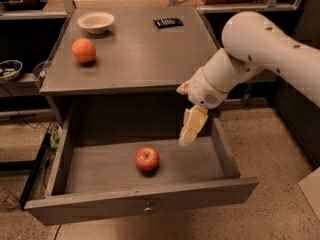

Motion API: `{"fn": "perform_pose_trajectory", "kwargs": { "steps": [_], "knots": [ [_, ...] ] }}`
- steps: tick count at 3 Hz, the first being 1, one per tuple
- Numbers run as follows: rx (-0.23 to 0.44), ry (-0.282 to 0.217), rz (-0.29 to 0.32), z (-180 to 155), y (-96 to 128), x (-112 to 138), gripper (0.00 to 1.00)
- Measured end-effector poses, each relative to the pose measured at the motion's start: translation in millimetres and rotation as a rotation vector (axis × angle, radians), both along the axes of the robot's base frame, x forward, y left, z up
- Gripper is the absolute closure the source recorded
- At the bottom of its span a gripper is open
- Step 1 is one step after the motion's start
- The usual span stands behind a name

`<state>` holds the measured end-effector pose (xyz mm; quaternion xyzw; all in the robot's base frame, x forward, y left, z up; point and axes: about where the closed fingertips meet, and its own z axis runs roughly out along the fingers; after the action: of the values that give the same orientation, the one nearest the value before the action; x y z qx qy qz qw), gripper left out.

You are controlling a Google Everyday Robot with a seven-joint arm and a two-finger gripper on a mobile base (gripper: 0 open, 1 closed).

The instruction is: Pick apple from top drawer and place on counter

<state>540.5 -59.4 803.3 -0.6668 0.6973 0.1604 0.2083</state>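
Note:
The red apple (147, 158) lies on the floor of the open top drawer (140, 204), near its middle. The drawer is pulled out below the grey counter (135, 54). My gripper (191, 128) hangs from the white arm over the right part of the drawer. It points down, above and to the right of the apple and apart from it. It holds nothing.
On the counter stand an orange (83, 50) at the left, a white bowl (96, 21) at the back left and a small dark object (167, 22) at the back. A dark side shelf with a bowl (9, 69) is at the left.

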Motion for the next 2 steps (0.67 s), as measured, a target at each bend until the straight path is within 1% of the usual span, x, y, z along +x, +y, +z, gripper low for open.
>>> {"fn": "perform_pose_trajectory", "kwargs": {
  "steps": [1,2],
  "knots": [
    [0.041,0.022,-0.035,-21.1,6.3,-2.2,0.00],
    [0.041,0.022,-0.035,-21.1,6.3,-2.2,0.00]
  ]
}}
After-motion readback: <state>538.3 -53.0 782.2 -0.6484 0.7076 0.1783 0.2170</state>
